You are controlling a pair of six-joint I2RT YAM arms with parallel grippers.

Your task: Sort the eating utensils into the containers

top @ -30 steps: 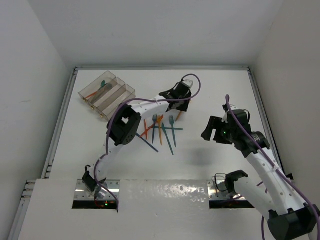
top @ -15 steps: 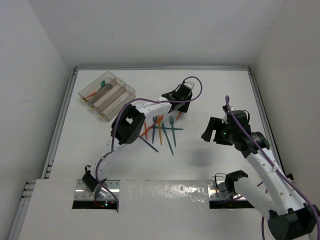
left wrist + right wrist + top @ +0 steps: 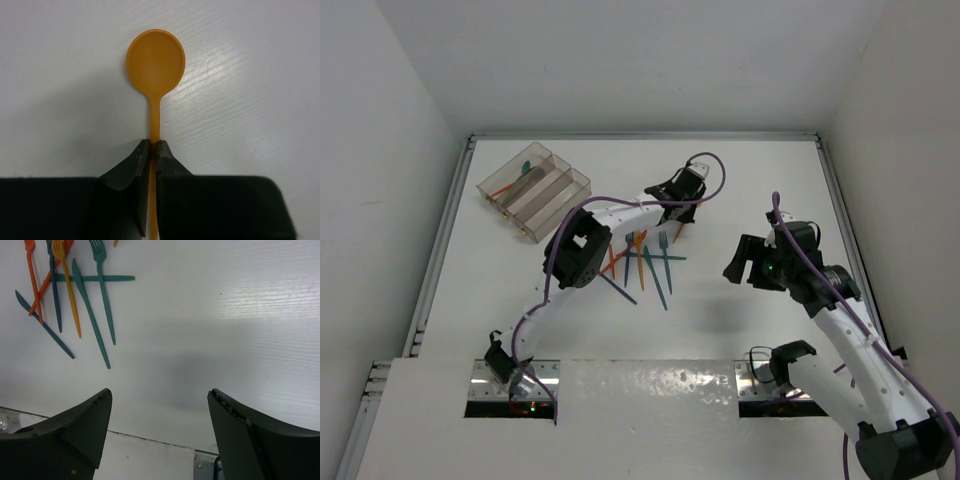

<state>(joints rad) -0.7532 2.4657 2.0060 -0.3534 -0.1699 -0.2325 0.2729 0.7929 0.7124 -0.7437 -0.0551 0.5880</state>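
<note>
Left gripper (image 3: 154,148) clenches the spoon's (image 3: 155,60) handle; lift level, carry to tray (image 3: 560,190) at nine o'clock; right gripper (image 3: 160,395) gapes.

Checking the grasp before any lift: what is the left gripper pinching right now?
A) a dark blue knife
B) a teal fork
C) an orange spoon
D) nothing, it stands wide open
C: in the left wrist view the left gripper is shut on the thin handle of an orange spoon, whose round bowl points away from the fingers.
</note>
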